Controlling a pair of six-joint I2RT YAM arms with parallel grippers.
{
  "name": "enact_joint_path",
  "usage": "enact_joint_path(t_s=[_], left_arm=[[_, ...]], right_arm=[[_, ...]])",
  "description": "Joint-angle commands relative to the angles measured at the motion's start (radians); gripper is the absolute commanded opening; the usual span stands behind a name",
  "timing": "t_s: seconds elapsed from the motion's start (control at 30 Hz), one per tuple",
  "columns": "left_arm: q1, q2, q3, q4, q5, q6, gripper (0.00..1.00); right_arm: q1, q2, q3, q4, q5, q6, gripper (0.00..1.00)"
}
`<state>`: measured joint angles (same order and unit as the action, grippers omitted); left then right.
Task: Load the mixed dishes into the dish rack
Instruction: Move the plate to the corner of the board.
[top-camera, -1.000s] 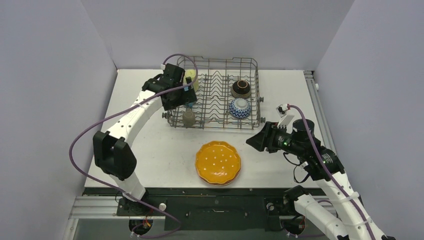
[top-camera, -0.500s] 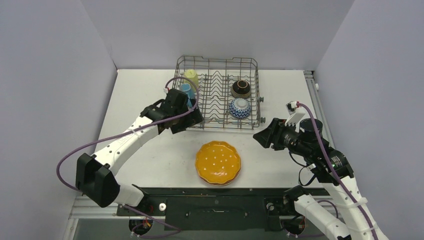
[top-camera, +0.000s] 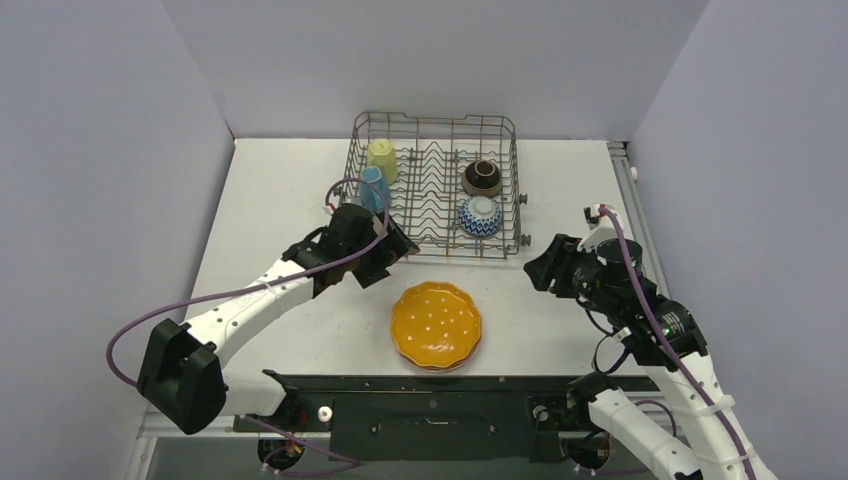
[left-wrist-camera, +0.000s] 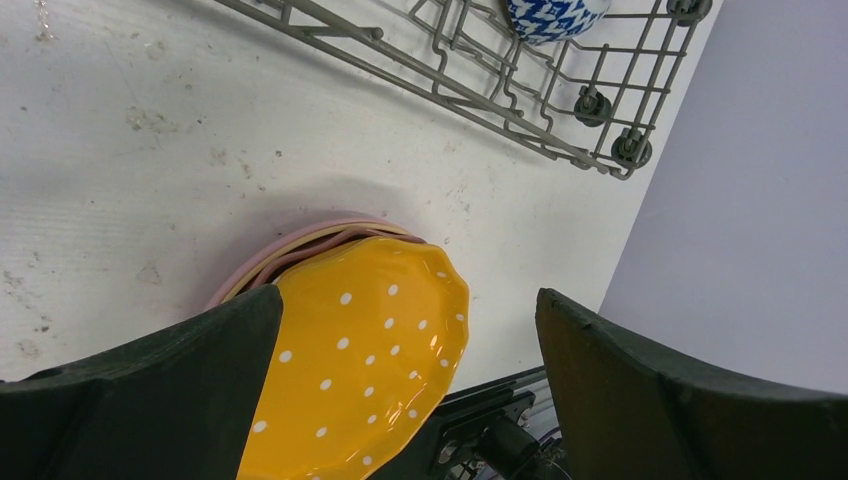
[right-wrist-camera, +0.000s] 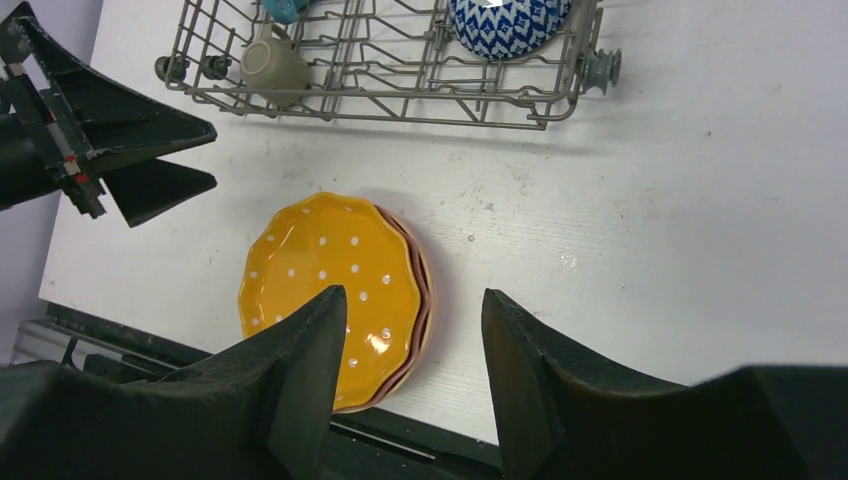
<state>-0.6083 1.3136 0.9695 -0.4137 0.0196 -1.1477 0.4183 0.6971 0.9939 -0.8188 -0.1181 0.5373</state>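
I have three mugs (top-camera: 372, 188), a dark brown bowl (top-camera: 481, 177) and a blue-white patterned bowl (top-camera: 479, 215) in the far grey wire dish rack (top-camera: 436, 117); only the near stack of scalloped dotted plates (top-camera: 436, 325) remains, flanked by my empty left gripper (left-wrist-camera: 408, 300), wide open, and right gripper (right-wrist-camera: 412, 293), half open.

Orange white-dotted plate (top-camera: 436, 325), blue-white bowl (top-camera: 479, 216)

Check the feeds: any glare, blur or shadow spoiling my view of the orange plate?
Top external: even light, sharp, soft shadow beside the orange plate. Left wrist: dark left fingers hide part of it; slight glare near its lower rim. Right wrist: sharp, one small glare spot, right fingers cover its lower edge.
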Motion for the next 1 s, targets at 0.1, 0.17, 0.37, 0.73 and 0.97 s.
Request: enact_joint_path(t_s=[0.1, 0.17, 0.37, 0.73, 0.97], left_arm=[[-0.018, -0.080, -0.066, 0.062, -0.008, -0.003, 0.96], [-0.024, -0.090, -0.079, 0.044, -0.010, 0.017, 0.96], [-0.050, -0.119, -0.113, -0.034, -0.046, 0.076, 0.96], [-0.106, -0.094, -0.255, 0.011, 0.034, 0.136, 0.96], [-0.175, -0.032, -0.269, 0.035, 0.046, 0.184, 0.96]], right_arm=[[-0.007, 0.022, -0.059, 0.032, 0.022, -0.007, 0.48], [-0.007, 0.033, -0.091, 0.056, -0.009, 0.002, 0.48], [-0.006, 0.064, -0.197, 0.144, -0.110, 0.042, 0.52], [0.108, 0.135, -0.395, 0.353, -0.158, 0.149, 0.59], [0.189, 0.236, -0.443, 0.464, -0.091, 0.204, 0.62]])
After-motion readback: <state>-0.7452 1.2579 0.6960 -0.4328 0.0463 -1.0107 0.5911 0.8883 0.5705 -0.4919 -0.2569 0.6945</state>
